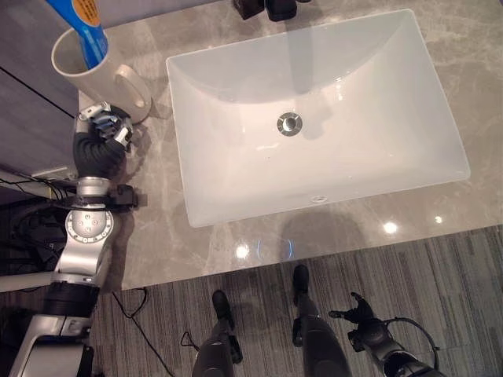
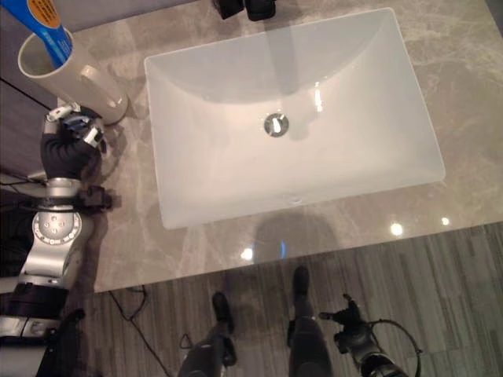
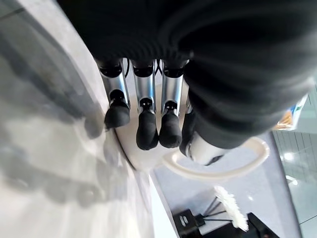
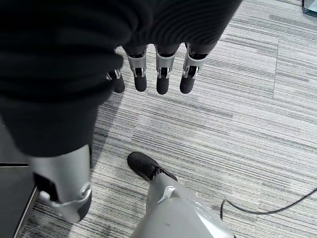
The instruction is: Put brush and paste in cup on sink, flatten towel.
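Note:
A cream cup (image 1: 78,67) with a side handle (image 1: 135,90) stands on the grey marble counter (image 1: 157,228), left of the sink. A blue paste tube (image 1: 85,27) leans inside the cup. My left hand (image 1: 106,126) hovers just in front of the cup beside its handle. In the left wrist view its fingers (image 3: 147,131) are curled nearly shut, tips near the cup's base (image 3: 143,161), and the handle (image 3: 223,168) loops past the thumb. My right hand (image 1: 361,314) hangs low over the floor in front of the counter, its fingers (image 4: 163,74) straight and holding nothing.
The white rectangular sink (image 1: 369,149) with a metal drain (image 1: 289,123) takes up the middle of the counter. Dark items (image 1: 267,8) stand behind it, a white bristly thing (image 3: 230,206) by them. The counter's front edge meets grey striped carpet (image 1: 440,267).

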Motion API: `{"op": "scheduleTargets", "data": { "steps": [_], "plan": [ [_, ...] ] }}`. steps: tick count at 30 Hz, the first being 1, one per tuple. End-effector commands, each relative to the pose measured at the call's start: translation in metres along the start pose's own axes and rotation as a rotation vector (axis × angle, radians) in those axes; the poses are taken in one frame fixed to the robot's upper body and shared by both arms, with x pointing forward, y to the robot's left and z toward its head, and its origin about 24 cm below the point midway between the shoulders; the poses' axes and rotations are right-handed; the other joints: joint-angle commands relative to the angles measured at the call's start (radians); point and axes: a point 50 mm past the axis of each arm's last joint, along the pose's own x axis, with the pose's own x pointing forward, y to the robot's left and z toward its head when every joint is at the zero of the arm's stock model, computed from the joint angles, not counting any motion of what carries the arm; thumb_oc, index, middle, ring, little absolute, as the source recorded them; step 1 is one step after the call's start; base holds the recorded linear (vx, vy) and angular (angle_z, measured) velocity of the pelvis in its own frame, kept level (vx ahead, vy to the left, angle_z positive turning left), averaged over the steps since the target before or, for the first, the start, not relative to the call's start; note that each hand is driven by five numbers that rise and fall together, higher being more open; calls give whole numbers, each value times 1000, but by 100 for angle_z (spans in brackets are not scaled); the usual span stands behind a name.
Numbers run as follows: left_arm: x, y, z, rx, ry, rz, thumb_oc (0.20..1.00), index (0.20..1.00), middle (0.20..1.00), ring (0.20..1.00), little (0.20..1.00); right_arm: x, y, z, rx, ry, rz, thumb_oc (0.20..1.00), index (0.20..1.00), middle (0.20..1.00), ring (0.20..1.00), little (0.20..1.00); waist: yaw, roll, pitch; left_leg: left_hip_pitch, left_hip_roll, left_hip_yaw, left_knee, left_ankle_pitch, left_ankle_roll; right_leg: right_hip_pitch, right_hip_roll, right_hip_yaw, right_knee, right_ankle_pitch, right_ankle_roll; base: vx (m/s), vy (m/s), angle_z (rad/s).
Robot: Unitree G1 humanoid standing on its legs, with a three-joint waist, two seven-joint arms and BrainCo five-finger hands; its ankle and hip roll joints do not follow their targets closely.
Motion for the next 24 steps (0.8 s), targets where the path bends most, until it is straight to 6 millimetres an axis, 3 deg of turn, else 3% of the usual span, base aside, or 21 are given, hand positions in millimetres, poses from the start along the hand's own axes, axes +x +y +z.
{"op": "scheduleTargets", "data": {
  "steps": [1,12,24],
  "plan": [
    [7,8,-10,78,39,31,200,200,200,200,200,4,-4,17,31,-55,-25,1000,1000,1000,1000,1000,-30,-24,9,41,-7,-34,3,51,-16,10,-33,54,101,-74,67,27,18,-3],
    [58,-6,4,130,6,38,200,200,200,200,200,3,6,36,18,-124,9,1000,1000,1000,1000,1000,-66,-36,8,37,-12,-20,3,34,-14,3,-41,72,78,-53,75,13,11,-4],
    [80,-4,7,195,29,84,200,200,200,200,200,3,7,34,6,-120,9,1000,1000,1000,1000,1000,-89,-53,12,24,-17,-8,3,28,-11,-11,-43,91,53,-28,85,-5,10,-4]
  ]
}}
